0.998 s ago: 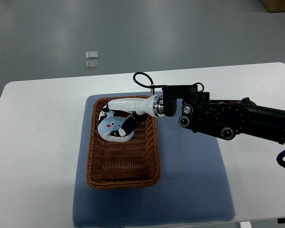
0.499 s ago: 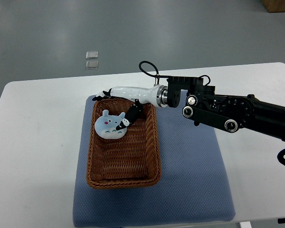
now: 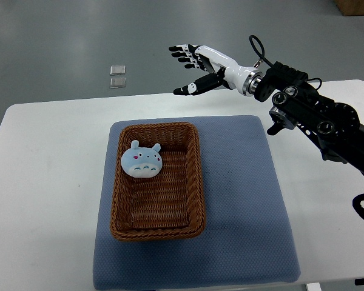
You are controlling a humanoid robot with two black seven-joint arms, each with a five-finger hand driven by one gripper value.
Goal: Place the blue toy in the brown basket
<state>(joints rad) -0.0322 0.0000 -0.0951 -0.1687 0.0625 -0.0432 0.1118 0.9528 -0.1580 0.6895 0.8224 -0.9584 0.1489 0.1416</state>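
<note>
While empty, right hand (image 3: 200, 68) holds fingers (image 3: 183, 53) spread wide | blue toy (image 3: 142, 160) lies in brown basket (image 3: 196, 182), well apart below the fingertips

Right arm: your black arm (image 3: 318, 118) enters from the picture's right edge and angles up toward the top centre.
Right wrist: a silver ring (image 3: 250, 83) joins the black forearm to the white hand.
Right hand: your right hand (image 3: 205, 65) is raised, white with black fingertips, fingers (image 3: 183, 52) spread and pointing to the picture's left, thumb (image 3: 193, 88) held apart below them.
Grasp: your right hand holds nothing.
Left arm: not visible in your top view.
</note>
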